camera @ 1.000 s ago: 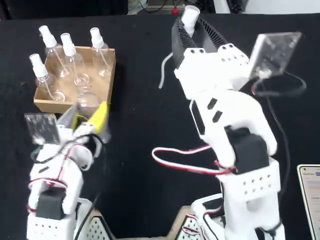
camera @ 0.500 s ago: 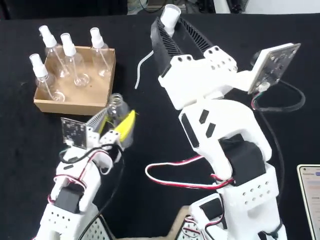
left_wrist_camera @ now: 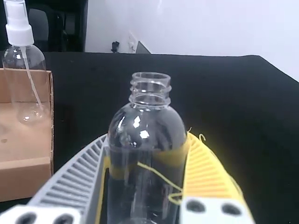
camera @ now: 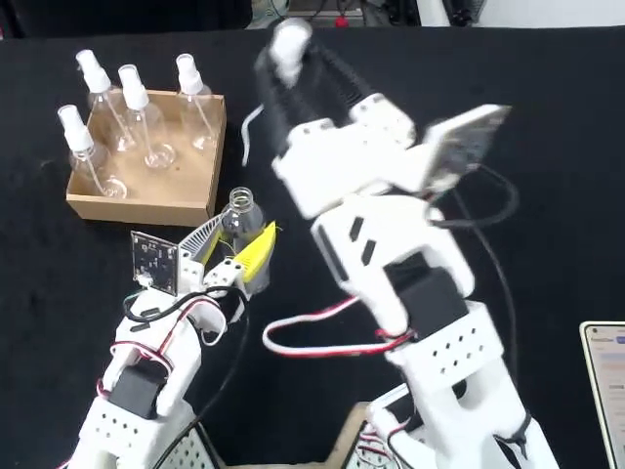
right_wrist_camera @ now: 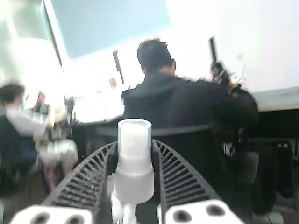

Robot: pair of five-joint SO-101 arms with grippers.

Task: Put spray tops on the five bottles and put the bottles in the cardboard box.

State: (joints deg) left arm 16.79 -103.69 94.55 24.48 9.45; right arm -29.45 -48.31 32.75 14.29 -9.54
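My left gripper point(camera: 237, 246) point(left_wrist_camera: 145, 163) is shut on an uncapped clear bottle point(camera: 241, 218) point(left_wrist_camera: 147, 154), held upright just off the cardboard box's point(camera: 191, 205) near right corner. Raised above the table behind it, my right gripper point(camera: 293, 73) point(right_wrist_camera: 134, 175) is shut on a white spray top point(camera: 290, 41) point(right_wrist_camera: 134, 158), its thin tube point(camera: 250, 122) hanging down. Several capped bottles point(camera: 137, 112) stand in the cardboard box point(left_wrist_camera: 23, 163); one of them point(left_wrist_camera: 21, 70) shows past the held bottle.
The table is covered in black cloth point(camera: 547, 147). A phone or tablet point(camera: 605, 381) lies at the right edge. Red and white cables point(camera: 322, 337) loop near the right arm's base. The cloth right of the box is open.
My left gripper carried the open bottle right, away from the box front. The right arm swung left with the spray top, bringing it closer above the bottle.
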